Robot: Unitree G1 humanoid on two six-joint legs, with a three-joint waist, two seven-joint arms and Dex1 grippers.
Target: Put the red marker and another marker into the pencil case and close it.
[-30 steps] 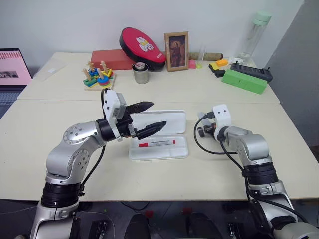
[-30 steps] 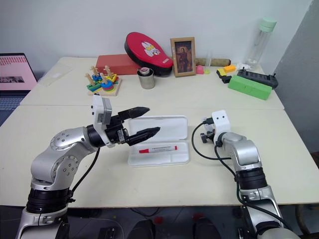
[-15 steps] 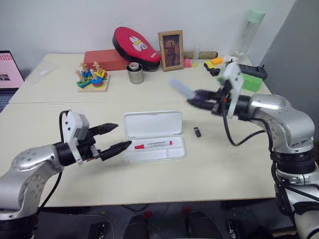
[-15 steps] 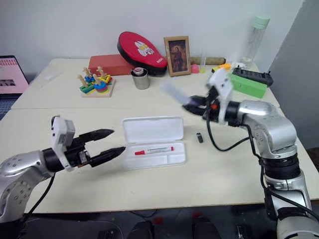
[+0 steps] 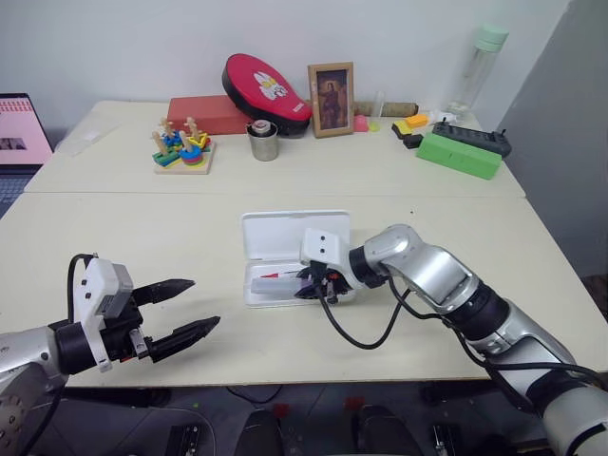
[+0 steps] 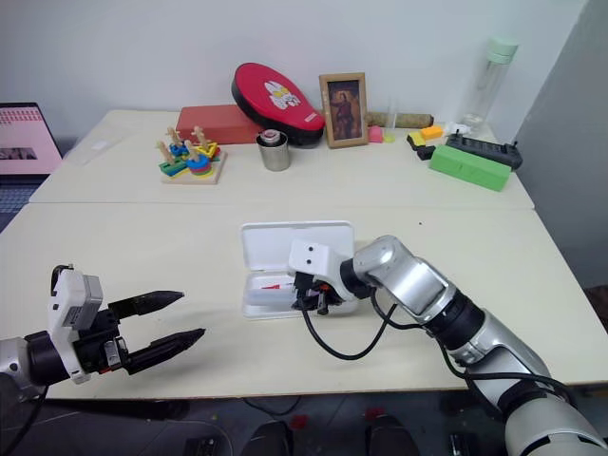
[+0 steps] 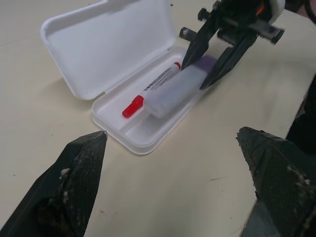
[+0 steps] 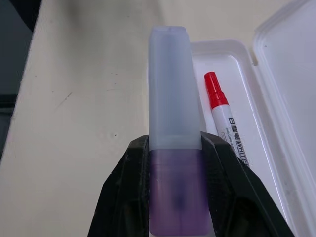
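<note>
The white pencil case (image 5: 285, 231) lies open mid-table, lid flat behind the tray. In the tray lies the red marker (image 7: 150, 91), its red cap (image 8: 215, 91) clear to see. My right gripper (image 5: 313, 283) is shut on the chunky pale purple marker (image 8: 173, 123), holding it by its darker end. It hangs low over the tray (image 7: 133, 133), alongside the red marker; whether it touches the tray I cannot tell. Well away from the case, near the table's front left edge, my left gripper (image 5: 185, 306) stands open and holds nothing.
Along the back of the table stand a wooden stacking toy (image 5: 180, 150), a metal cup (image 5: 263, 142), a red box (image 5: 204, 112), a red oval pouch (image 5: 269, 87), a picture frame (image 5: 331, 85), a green block (image 5: 458, 155) and a bottle (image 5: 480, 62). A laptop (image 5: 19, 128) sits far left.
My right arm swung in from the right with the purple marker and lowered it over the case tray. The open left gripper drew back from the case toward the front left.
</note>
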